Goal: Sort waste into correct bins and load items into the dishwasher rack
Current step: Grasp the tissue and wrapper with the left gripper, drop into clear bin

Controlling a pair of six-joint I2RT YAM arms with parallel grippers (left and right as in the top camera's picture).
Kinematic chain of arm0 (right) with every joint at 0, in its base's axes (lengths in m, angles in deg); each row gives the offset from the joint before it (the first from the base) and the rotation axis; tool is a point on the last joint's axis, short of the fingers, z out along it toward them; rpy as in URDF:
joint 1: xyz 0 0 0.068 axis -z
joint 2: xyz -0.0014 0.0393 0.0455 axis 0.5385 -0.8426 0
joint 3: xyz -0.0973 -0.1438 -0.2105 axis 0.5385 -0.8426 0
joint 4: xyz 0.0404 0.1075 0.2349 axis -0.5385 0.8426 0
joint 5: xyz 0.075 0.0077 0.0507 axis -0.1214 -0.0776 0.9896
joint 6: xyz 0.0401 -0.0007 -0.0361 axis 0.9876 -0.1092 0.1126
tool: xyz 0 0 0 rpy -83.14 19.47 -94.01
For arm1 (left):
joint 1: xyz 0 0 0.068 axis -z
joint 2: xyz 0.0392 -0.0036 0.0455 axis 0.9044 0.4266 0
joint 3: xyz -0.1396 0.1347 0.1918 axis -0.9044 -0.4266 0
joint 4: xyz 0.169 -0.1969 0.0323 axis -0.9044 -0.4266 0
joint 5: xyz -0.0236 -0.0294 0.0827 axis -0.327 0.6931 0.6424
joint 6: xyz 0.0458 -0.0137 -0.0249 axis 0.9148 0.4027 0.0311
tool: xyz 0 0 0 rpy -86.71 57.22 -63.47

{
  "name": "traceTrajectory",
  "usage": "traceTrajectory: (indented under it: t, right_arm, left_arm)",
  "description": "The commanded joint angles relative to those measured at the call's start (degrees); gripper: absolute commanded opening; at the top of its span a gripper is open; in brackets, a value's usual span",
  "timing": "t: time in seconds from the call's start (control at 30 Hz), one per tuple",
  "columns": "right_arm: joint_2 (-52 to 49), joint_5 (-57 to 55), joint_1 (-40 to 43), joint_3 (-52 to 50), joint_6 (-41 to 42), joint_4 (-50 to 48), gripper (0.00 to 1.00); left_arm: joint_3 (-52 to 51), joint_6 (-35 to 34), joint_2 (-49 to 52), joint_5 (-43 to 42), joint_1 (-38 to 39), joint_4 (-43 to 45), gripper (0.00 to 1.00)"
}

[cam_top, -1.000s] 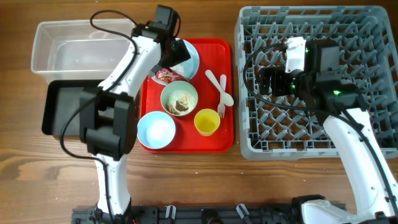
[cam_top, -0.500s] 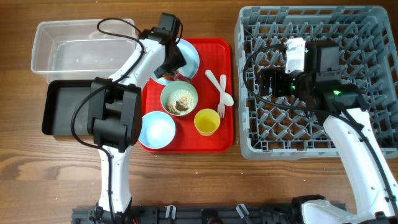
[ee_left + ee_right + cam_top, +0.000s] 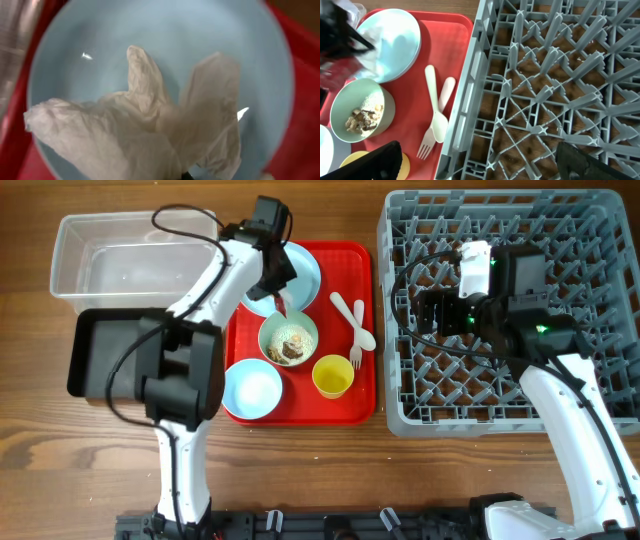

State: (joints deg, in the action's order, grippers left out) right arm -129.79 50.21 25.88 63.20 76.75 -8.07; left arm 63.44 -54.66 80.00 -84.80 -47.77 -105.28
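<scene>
Crumpled matt paper napkin (image 3: 100, 135) on a smooth, glossy plate (image 3: 175, 30).

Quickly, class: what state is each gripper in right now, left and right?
Left gripper: closed, close over the napkin; whether it is holding it cannot be told.
Right gripper: open, holding nothing, over the dishwasher rack.

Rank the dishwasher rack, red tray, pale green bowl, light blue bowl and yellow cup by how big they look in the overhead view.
1. dishwasher rack
2. red tray
3. pale green bowl and light blue bowl: they look about alike, so not ranked
4. yellow cup
</scene>
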Motion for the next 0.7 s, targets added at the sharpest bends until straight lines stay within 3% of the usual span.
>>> traceTrajectory:
  t: [0.0, 0.27, 0.43, 0.67]
  right_arm:
    - [-0.5, 0.9, -0.1, 1.1, -1.0, -0.3, 0.99]
    - [-0.5, 1.0, -0.1, 1.1, -1.0, -0.5, 0.99]
    - [-0.5, 1.0, -0.1, 1.1, -0.9, -0.5, 0.98]
    - [-0.5, 1.0, -0.1, 1.1, -1.0, -0.5, 0.98]
  left_arm:
    - [2.9, 1.4, -11.1, -0.7, -1.1, -0.2, 0.04]
    - [2.9, 0.3, -15.9, 4.4, -9.4, -0.3, 0.04]
    - [2.8, -11.0, -12.8, 12.2, -16.7, -0.9, 0.04]
    - [2.7, -24.8, -6.5, 12.6, -23.0, 1.2, 0.06]
